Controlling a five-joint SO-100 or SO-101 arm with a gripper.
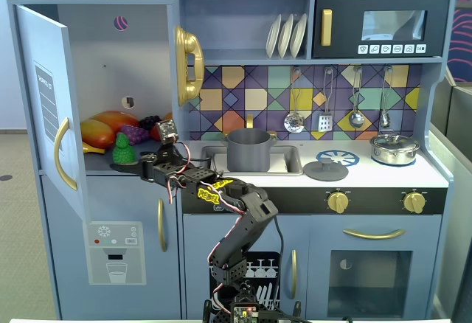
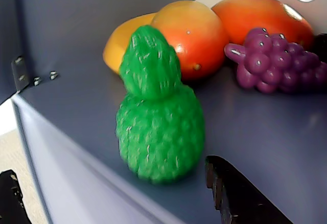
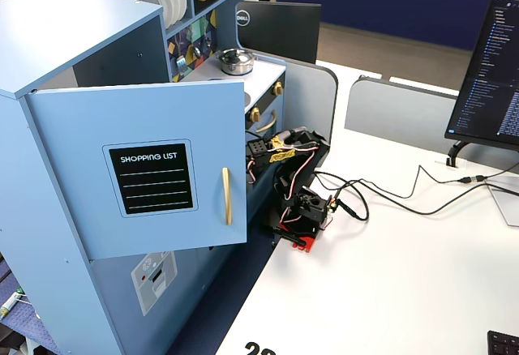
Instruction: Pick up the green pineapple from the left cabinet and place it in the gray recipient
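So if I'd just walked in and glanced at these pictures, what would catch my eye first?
Probably the green pineapple, standing upright near the front edge of the left cabinet shelf and filling the wrist view, with orange-yellow mangoes and purple grapes behind it. Next, the black robot arm reaching from the white table in front of the toy kitchen, its gripper low at the pineapple. Beside it the gray pot sits in the sink.

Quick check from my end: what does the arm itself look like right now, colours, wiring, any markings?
The arm is black, built from blocky segments, with yellow-and-black patterned tape around its middle links. Red and white cables loop loosely along it. The gripper has dark jaws. At the base, a red part and a small circuit board show.
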